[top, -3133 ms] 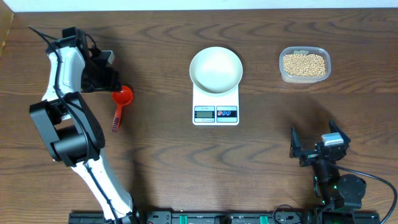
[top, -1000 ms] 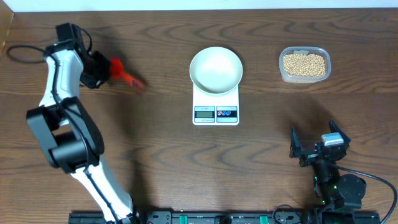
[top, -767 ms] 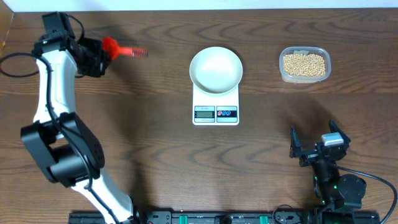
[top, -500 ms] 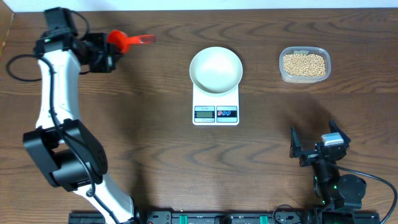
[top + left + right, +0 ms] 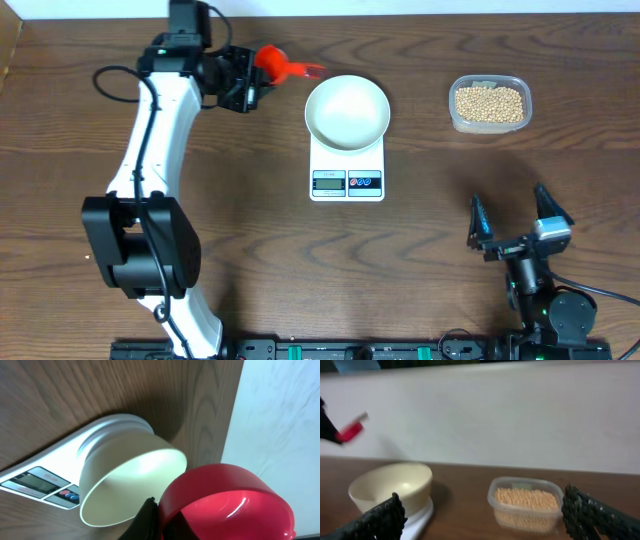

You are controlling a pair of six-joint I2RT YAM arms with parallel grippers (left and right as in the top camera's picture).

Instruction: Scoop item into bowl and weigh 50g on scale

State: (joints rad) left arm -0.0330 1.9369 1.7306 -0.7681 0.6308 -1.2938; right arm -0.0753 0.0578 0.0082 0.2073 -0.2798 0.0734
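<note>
An empty red scoop (image 5: pixel 272 61) hangs in the air just left of the white bowl (image 5: pixel 347 110), and my left gripper (image 5: pixel 252 82) is shut on it. In the left wrist view the scoop's cup (image 5: pixel 235 502) fills the lower right, with the bowl (image 5: pixel 131 482) and the scale (image 5: pixel 42 485) beyond it. The bowl stands empty on the white scale (image 5: pixel 347 178). Tan beans (image 5: pixel 489 103) fill a clear tub (image 5: pixel 521 121) at the far right. My right gripper (image 5: pixel 520 226) is open near the front right, and its view takes in the beans (image 5: pixel 527 497) and the bowl (image 5: pixel 390 486).
Dark wooden table (image 5: pixel 250 230). A white wall (image 5: pixel 485 415) runs along the far edge behind bowl and tub. My left arm (image 5: pixel 150 160) stretches over the left side of the table.
My left arm has swung right along the far edge, carrying the red scoop from the far left to beside the bowl. My right gripper has tilted slightly.
</note>
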